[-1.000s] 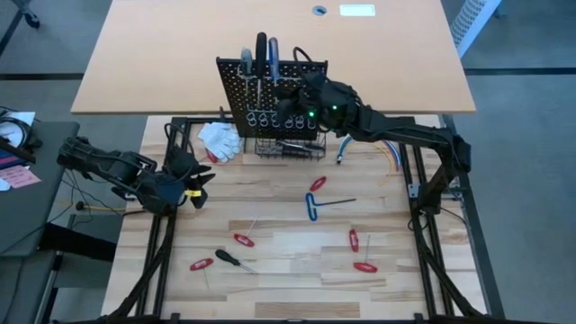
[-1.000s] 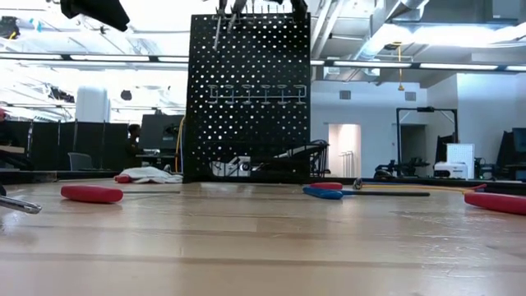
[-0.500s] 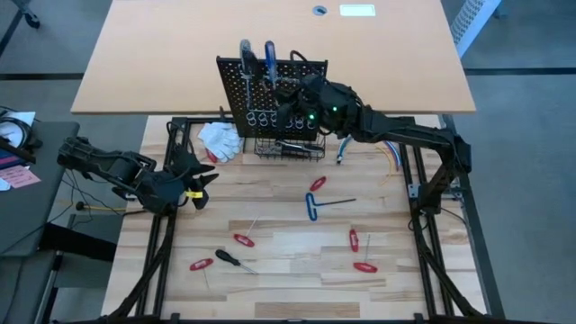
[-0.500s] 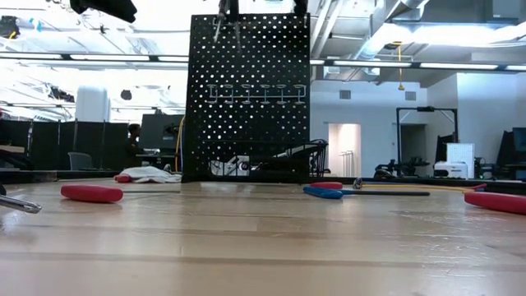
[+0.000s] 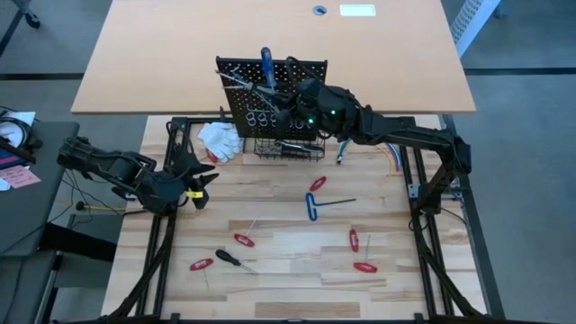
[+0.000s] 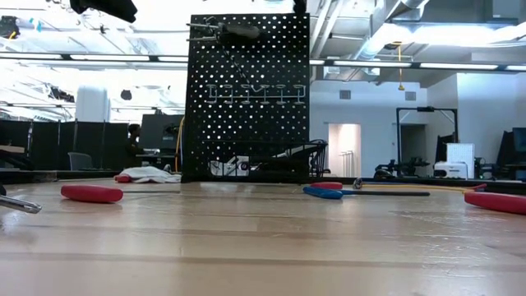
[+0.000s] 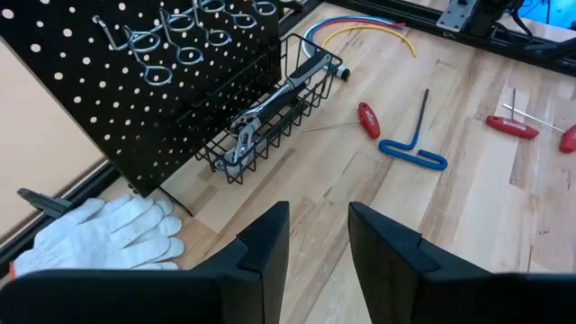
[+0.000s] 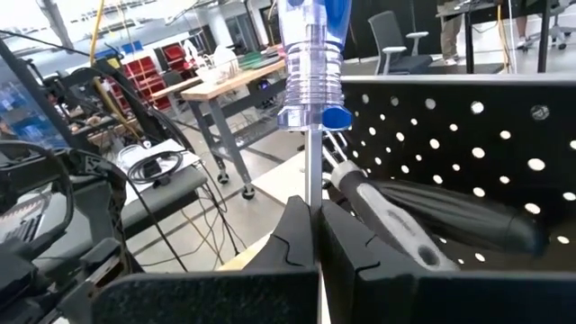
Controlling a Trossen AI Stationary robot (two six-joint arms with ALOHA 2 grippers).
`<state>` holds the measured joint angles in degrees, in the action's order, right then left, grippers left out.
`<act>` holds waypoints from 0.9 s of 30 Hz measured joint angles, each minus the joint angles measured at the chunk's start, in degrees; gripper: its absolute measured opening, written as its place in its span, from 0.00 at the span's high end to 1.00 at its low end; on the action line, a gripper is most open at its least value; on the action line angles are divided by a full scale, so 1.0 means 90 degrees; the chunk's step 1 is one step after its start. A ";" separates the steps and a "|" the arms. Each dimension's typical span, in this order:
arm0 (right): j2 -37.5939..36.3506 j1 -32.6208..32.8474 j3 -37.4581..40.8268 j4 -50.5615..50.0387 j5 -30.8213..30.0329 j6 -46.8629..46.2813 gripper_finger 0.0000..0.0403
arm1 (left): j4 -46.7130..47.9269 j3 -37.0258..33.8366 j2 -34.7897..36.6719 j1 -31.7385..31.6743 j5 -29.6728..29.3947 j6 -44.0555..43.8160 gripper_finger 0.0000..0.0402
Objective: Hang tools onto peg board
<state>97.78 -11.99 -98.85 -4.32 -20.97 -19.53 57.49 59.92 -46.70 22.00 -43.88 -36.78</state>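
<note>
I've got my right end effector [image 8: 313, 236] up at the top edge of the peg board [image 5: 236, 94], fingers pinched nearly closed on the thin metal shaft of a blue-handled screwdriver [image 5: 266, 63], handle pointing up above the board's row of silver rings [image 7: 180, 40]. Right beside that shaft, a black-handled screwdriver [image 8: 432, 216] lies tipped across the board face instead of hanging straight, so I wouldn't count it as properly hung. The wire basket [image 7: 310, 85] at the foot of the board already holds a silver wrench [image 7: 270, 108], so that part looks done. By my reckoning I'm early in the job, because plenty is left on the surface [image 5: 288, 261]: the blue T-shaped hex key [image 5: 312, 206] in the middle, red-handled hex keys [image 5: 243, 239] scattered around it, more red ones toward the right [image 5: 354, 239], and a small black-handled driver [image 5: 226, 257] near the front. The white gloves [image 5: 220, 139] sit just beside the board on the left. My left end effector [image 7: 315, 243] waits off at the left edge of the surface, fingers parted with nothing between them, pointing toward the board.
</note>
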 joint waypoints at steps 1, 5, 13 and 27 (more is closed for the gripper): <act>0.0000 0.0000 -0.0002 0.0000 -0.0002 0.0002 1.00 | -0.0002 0.0000 0.0000 0.0000 -0.0007 -0.0002 0.73; 0.0000 -0.0005 -0.0002 -0.0010 -0.0002 0.0012 1.00 | -0.0002 0.0000 0.0000 0.0000 -0.0020 -0.0007 0.73; 0.0000 -0.0017 -0.0002 -0.0010 -0.0007 0.0011 1.00 | -0.0002 0.0000 0.0000 0.0000 -0.0149 -0.0007 0.73; 0.0000 -0.0017 -0.0002 -0.0007 -0.0015 0.0007 1.00 | -0.0136 0.0000 0.0000 0.0000 -0.0179 -0.0007 0.73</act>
<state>97.78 -12.14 -98.87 -4.38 -21.10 -19.46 56.27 59.92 -46.70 22.00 -45.50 -36.84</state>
